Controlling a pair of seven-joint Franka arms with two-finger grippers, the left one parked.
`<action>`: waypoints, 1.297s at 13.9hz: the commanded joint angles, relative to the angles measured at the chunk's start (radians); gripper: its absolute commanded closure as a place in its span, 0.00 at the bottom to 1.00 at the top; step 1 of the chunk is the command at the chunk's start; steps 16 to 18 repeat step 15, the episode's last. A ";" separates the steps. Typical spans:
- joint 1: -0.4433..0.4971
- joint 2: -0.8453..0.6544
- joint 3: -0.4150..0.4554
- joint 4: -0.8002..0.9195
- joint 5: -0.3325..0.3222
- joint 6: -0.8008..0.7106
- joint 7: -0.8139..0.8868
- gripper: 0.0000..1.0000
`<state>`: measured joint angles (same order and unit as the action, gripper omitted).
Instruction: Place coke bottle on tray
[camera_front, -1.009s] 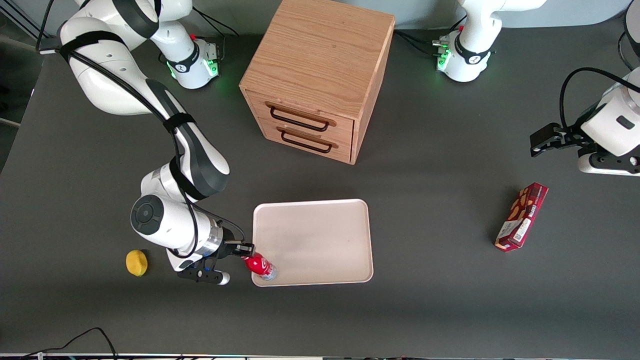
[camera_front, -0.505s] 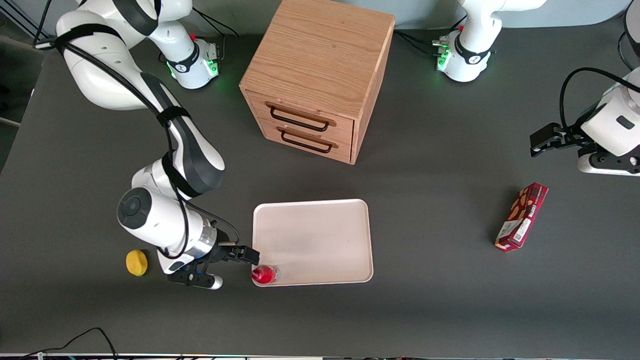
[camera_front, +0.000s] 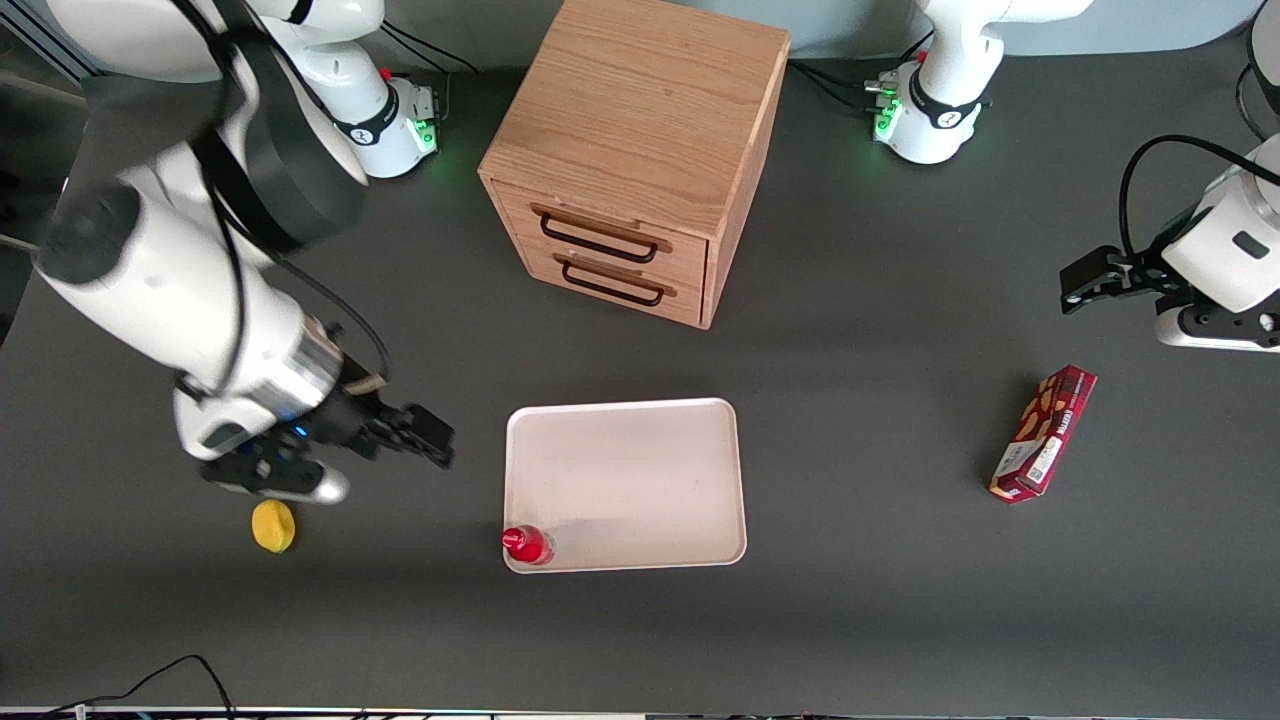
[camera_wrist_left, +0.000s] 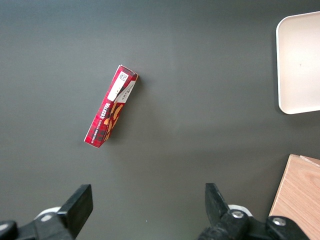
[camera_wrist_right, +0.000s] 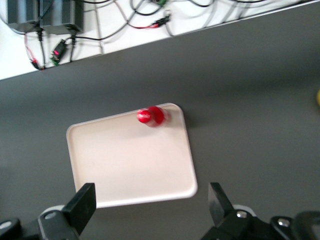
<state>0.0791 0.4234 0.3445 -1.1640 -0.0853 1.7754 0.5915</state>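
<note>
I read the coke bottle (camera_front: 527, 544) as standing upright on the tray (camera_front: 640, 470), in the tray corner nearest the front camera and toward the working arm's end of the table; the right wrist view shows it (camera_wrist_right: 151, 116) just inside the rim of the tray (camera_wrist_right: 120, 165), red cap up. Half a second ago the bottle was at the same corner with the gripper just beside it; one second ago the fingers were closed on it and it was tilted. The gripper (camera_front: 425, 436) has since risen and pulled away, and now hangs above bare table (camera_front: 900, 600), well apart from the bottle and holding nothing. Its fingers (camera_wrist_right: 82, 202) are spread wide. The right arm's wrist is raised, with the fingers pointing toward the tray. A yellow object (camera_front: 272, 525) lies on the table near the gripper. The wooden drawer cabinet (camera_front: 640, 150) stands farther from the camera than the tray, and a dark red snack box (camera_front: 1043, 432) lies toward the parked arm's end.
</note>
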 joint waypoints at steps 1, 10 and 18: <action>-0.068 -0.156 -0.002 -0.072 -0.025 -0.179 -0.021 0.00; -0.309 -0.700 0.004 -0.633 0.110 -0.068 -0.315 0.00; -0.311 -0.609 -0.001 -0.496 0.113 -0.151 -0.309 0.00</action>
